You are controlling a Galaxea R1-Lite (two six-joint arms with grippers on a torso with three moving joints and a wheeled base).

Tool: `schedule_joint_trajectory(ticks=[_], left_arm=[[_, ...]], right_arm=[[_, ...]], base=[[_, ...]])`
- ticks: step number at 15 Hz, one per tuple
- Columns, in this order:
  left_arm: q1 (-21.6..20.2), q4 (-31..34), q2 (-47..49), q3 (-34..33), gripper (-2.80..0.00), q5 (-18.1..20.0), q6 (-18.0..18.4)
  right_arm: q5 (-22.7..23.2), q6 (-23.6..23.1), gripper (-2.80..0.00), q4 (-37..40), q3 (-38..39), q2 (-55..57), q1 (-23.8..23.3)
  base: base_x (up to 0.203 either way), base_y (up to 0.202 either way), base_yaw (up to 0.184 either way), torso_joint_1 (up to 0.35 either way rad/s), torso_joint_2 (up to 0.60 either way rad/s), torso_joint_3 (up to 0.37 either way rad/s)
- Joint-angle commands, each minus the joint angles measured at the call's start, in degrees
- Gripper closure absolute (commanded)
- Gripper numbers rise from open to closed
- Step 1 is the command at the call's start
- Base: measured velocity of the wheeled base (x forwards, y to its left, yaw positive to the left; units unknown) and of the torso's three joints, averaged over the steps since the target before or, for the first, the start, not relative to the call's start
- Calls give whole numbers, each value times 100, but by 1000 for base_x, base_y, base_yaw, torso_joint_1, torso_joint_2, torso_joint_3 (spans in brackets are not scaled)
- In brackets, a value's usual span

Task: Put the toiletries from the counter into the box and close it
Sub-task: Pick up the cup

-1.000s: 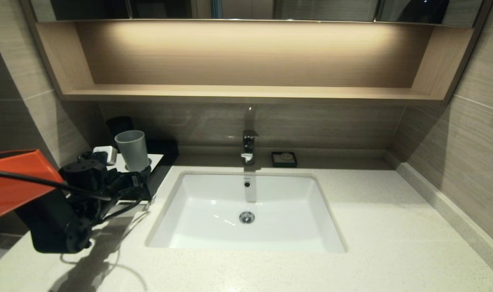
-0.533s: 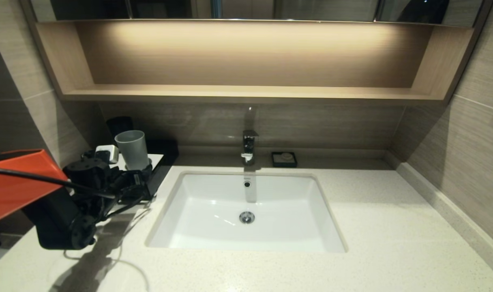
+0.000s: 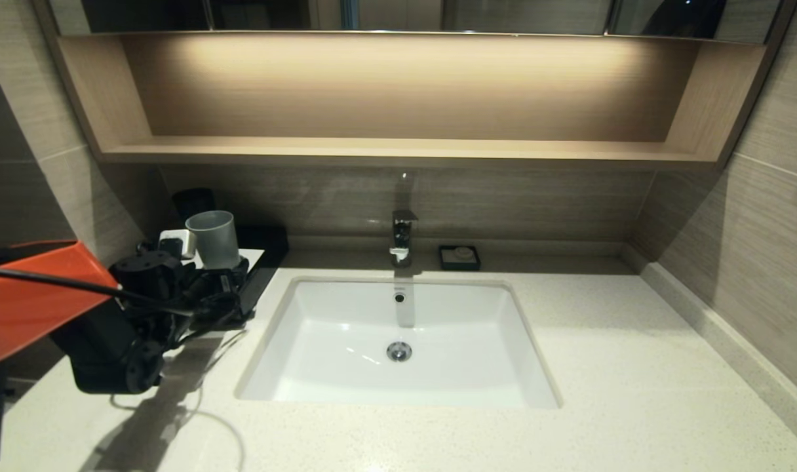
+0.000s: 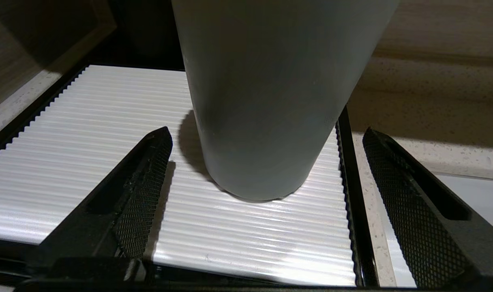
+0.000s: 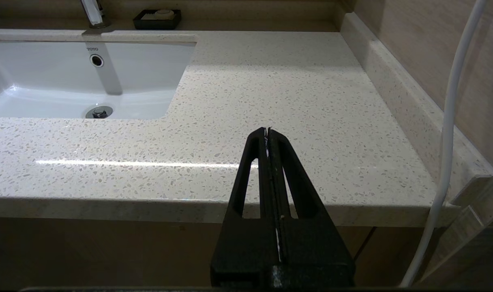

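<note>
I am running the left gripper (image 4: pixel 266 134) with its jaws spread as wide as they go and nothing between the pads yet. Nearest to me, directly under the fingers, the box (image 4: pixel 88 162) is showing its ribbed white top panel inside a black frame. Just ahead of the fingertips, centred between them but not touching either one, the grey cup (image 4: pixel 271 93) is standing upright on that panel. Apart from the soap in the small black dish by the tap, no toiletries are showing anywhere on the counter (image 3: pixel 602 367), so I am judging that either they are hidden from me or they are already inside; I cannot tell which.

I am reading this step as dealing with the cup on the box, or with the box itself. The next move is calling for care: easing forward until the pads are flanking the cup low down, then squeezing gently, since a nudge could be tipping it towards the sink (image 3: pixel 398 341) off to the gripper's right.

The right gripper (image 5: pixel 267 134) is sitting parked off the counter's front edge, fingers pressed together and empty.
</note>
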State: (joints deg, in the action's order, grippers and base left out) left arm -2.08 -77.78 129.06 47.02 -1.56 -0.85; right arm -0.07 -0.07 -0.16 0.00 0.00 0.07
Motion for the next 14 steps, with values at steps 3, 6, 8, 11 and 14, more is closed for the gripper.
schedule_joint_trajectory(ticks=[3, 6, 8, 11, 14], left_arm=[[-2, -45, 82, 85, -280, -2, 6], [-9, -45, 160, 258, -280, -2, 6], [-5, -45, 173, 294, -280, -2, 6], [-2, -53, 190, 312, -280, -2, 15], [-2, -53, 217, 370, 0, -2, 8]], right_arm=[[-1, -2, 0, -2, 0, -9, 1], [-1, -2, 0, -2, 8, -9, 1], [-1, -2, 0, -2, 4, -9, 1], [-1, -2, 0, -2, 9, -9, 1], [-1, -2, 0, -2, 0, -9, 1]], base=[[0, 0, 0, 0, 0, 0], [0, 0, 0, 0, 0, 0], [0, 0, 0, 0, 0, 0], [0, 0, 0, 0, 0, 0], [0, 0, 0, 0, 0, 0]])
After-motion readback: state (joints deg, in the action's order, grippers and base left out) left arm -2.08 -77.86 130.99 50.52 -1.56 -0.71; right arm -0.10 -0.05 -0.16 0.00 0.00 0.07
